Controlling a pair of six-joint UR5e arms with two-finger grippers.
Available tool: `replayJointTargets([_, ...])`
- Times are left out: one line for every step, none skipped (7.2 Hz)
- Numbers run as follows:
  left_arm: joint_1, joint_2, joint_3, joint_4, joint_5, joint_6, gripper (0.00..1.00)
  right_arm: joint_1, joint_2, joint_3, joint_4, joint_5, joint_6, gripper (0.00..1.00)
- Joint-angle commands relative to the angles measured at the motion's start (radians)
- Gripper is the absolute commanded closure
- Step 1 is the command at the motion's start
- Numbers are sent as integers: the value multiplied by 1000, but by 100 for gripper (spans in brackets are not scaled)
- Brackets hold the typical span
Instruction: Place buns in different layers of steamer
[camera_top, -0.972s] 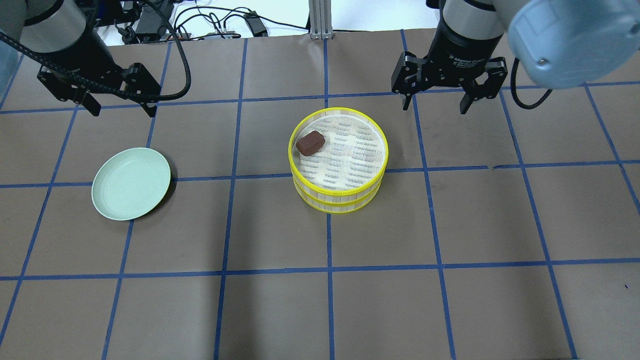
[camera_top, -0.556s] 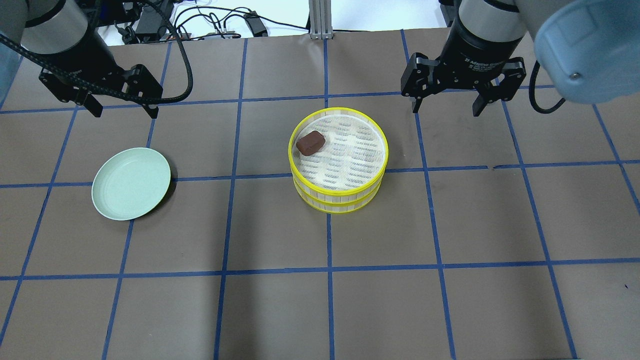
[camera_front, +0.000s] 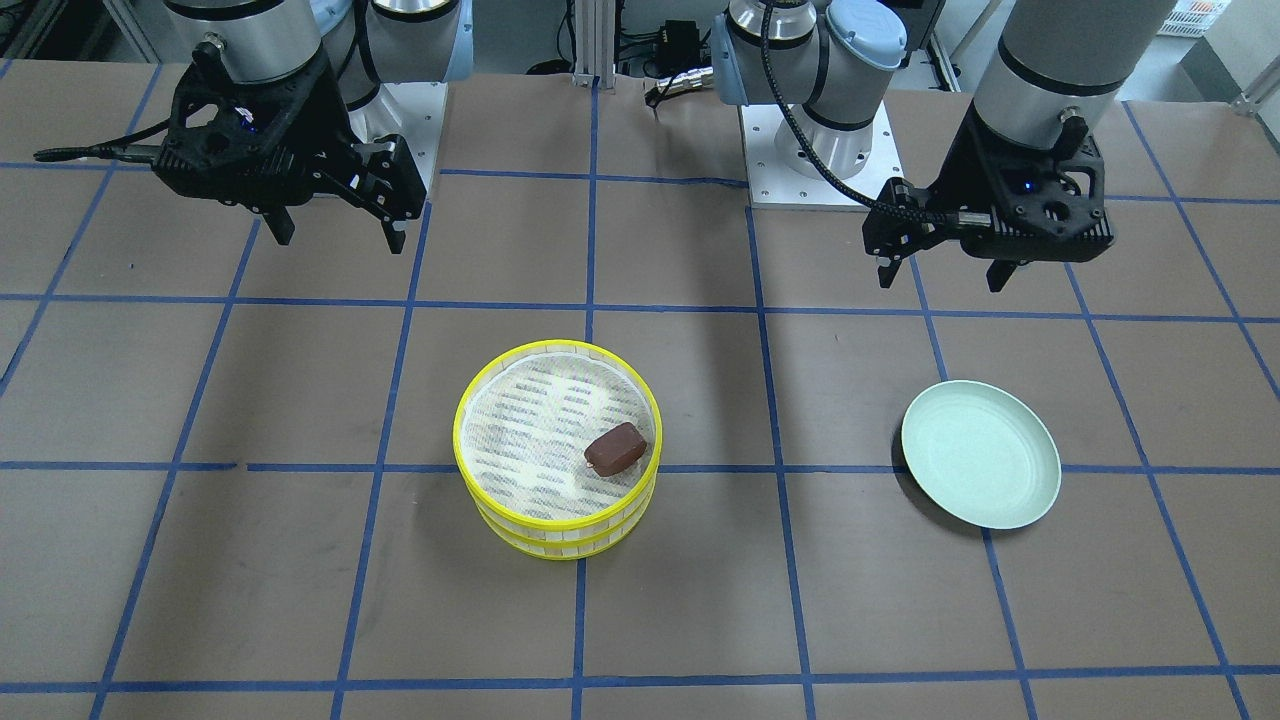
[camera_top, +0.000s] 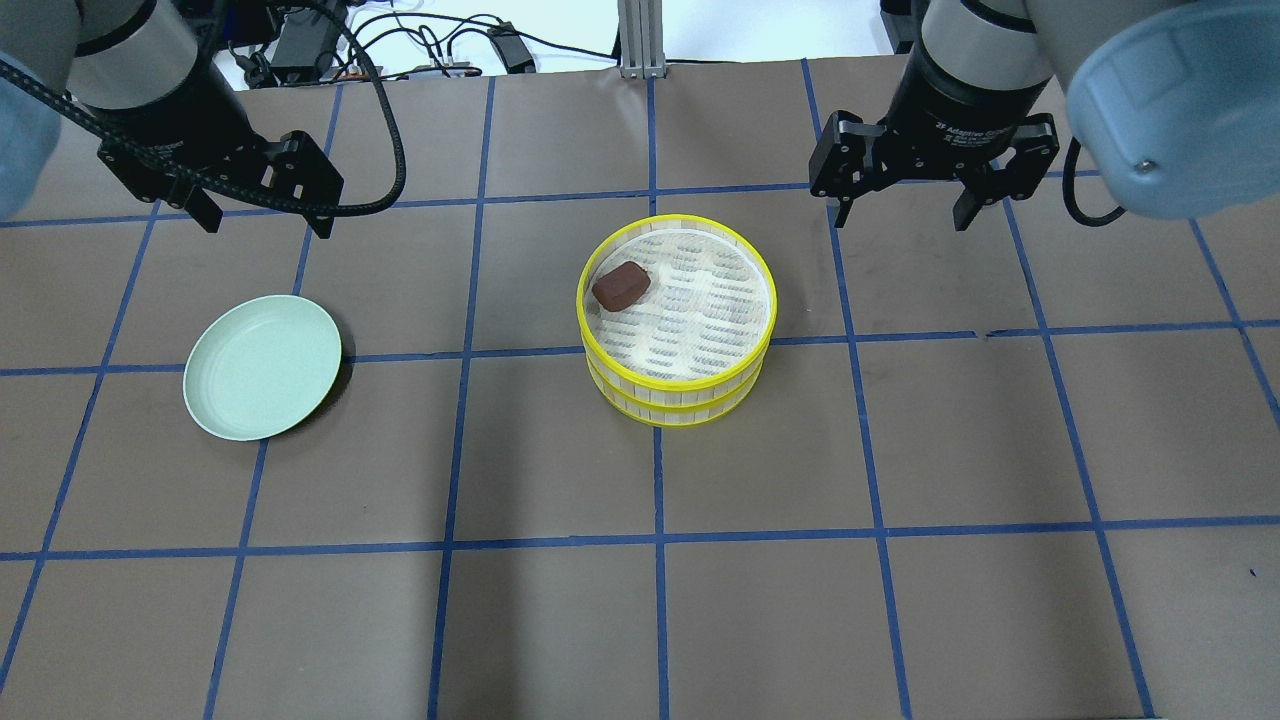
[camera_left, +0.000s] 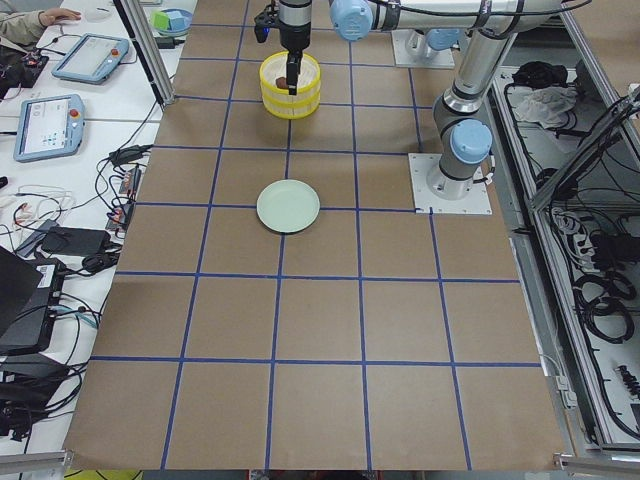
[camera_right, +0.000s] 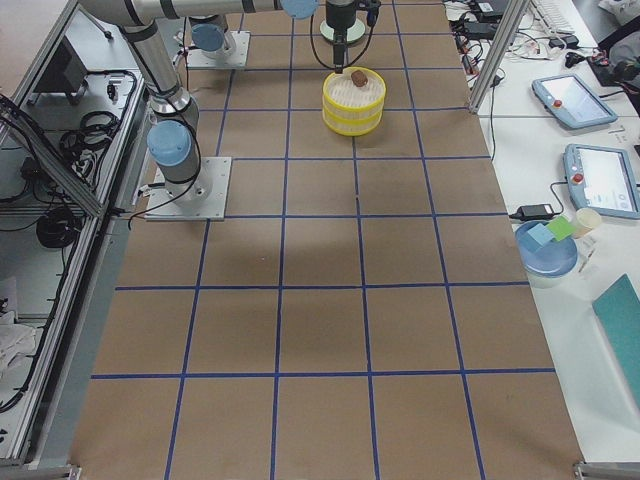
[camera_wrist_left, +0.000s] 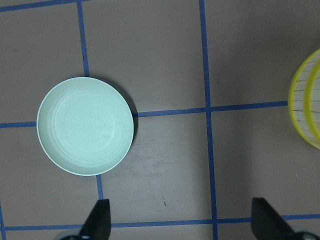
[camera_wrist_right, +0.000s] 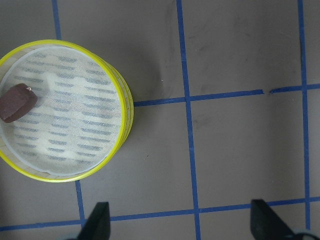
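The steamer is two yellow-rimmed trays stacked at the table's middle; it also shows in the front view and the right wrist view. The dark reddish-brown bun lies in the top tray near its rim, as the front view and the right wrist view show. The cream-white bun is hidden. My left gripper is open and empty, behind the plate. My right gripper is open and empty, behind and to the right of the steamer.
An empty pale green plate lies on the left half of the table, also in the left wrist view. Blue tape lines grid the brown tabletop. Cables lie beyond the far edge.
My right gripper has moved to the right, away from the steamer. My left gripper has shifted a little to the right. Steamer, bun and plate have not moved.
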Motion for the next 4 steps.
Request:
replayJointTargets([-8,5,-1,-1,-2,-1,0,5,0,4,-8,5,-77,1])
replayJointTargets([-8,5,-1,-1,-2,0,0,5,-1,4,-7,5,-76,1])
replayJointTargets([-8,6,-1,-6,3,0,0,5,0,4,-7,5,-76,1])
replayJointTargets([-8,6,-1,-6,1,0,0,5,1,4,-4,7,-76,1])
